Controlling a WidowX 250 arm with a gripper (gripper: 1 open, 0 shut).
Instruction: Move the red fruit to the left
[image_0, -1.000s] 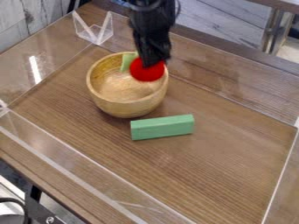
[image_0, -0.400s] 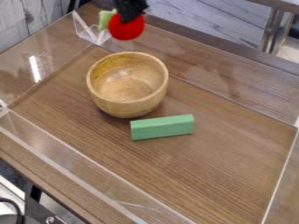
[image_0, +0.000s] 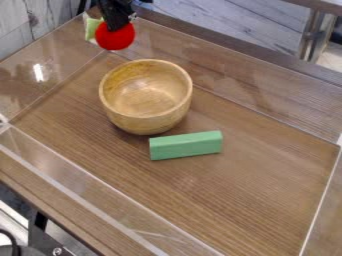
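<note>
The red fruit (image_0: 115, 37), small and round with a bit of green leaf at its left, hangs in the air at the upper left of the camera view. My gripper (image_0: 115, 24) comes down from the top edge and is shut on the fruit's top. Only the dark lower end of the gripper shows; the rest is cut off by the frame. The fruit is up and to the left of the wooden bowl (image_0: 146, 95), well apart from it.
A green rectangular block (image_0: 186, 146) lies on the wooden table just below right of the bowl. Clear plastic walls (image_0: 60, 45) ring the table, and a clear angled stand (image_0: 96, 32) sits at the back left behind the fruit.
The gripper has carried the red fruit up out of the bowl and leftward to the upper left corner. Bowl and green block have stayed put.
</note>
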